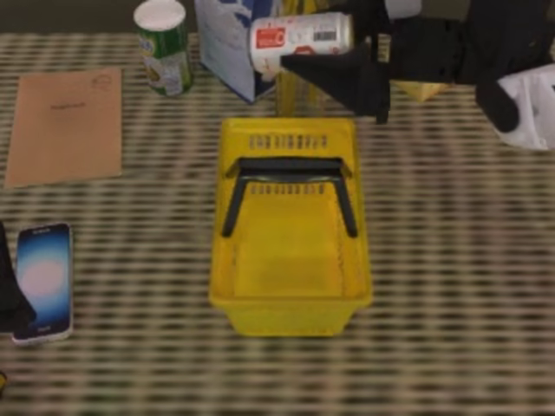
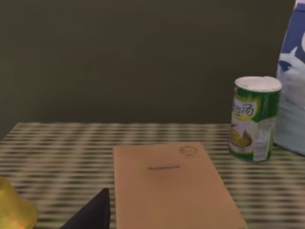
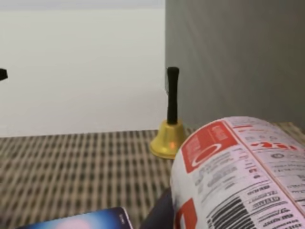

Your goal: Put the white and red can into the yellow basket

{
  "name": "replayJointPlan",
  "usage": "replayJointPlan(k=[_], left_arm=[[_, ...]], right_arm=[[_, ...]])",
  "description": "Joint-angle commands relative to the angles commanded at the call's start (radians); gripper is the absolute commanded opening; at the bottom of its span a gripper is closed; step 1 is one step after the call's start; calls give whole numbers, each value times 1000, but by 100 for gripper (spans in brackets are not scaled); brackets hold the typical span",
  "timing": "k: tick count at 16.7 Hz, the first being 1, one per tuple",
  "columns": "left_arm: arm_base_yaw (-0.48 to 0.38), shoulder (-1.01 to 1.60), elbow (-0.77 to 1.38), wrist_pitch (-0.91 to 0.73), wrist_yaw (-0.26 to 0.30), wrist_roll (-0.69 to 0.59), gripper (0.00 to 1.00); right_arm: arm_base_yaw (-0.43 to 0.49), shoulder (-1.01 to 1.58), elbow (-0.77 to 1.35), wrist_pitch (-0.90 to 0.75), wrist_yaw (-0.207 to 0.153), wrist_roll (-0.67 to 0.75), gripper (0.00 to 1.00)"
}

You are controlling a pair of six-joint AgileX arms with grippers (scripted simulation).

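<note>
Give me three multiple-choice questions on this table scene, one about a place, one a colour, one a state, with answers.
1. Where is the white and red cylindrical can?
A. inside the basket
B. held sideways above the table beyond the basket
C. on the brown notebook

2. What colour are the slotted yellow plastic basket's folding handles?
A. black
B. red
C. white

3. What is the right pincer doing?
A. hanging open and idle
B. gripping the can
C. holding the phone

Answers: B, top view shows it lifted beyond the rim; A, dark bars across the basket; B, its fingers clamp the can.
</note>
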Motion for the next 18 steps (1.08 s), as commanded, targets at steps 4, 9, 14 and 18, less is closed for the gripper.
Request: replayJointPlan(k=[4,9,14,18], left_arm=[[0,0,0,0,0,0,100],[0,0,0,0,0,0,100],[0,0,0,0,0,0,100],[0,0,0,0,0,0,100]], right_arm=[[1,-3,-4,8,-5,2,0],[-2,62,-17,80,-7,1,0],[4,209,-71,289,-3,-1,0],[5,241,-86,328,-1,-2,0]])
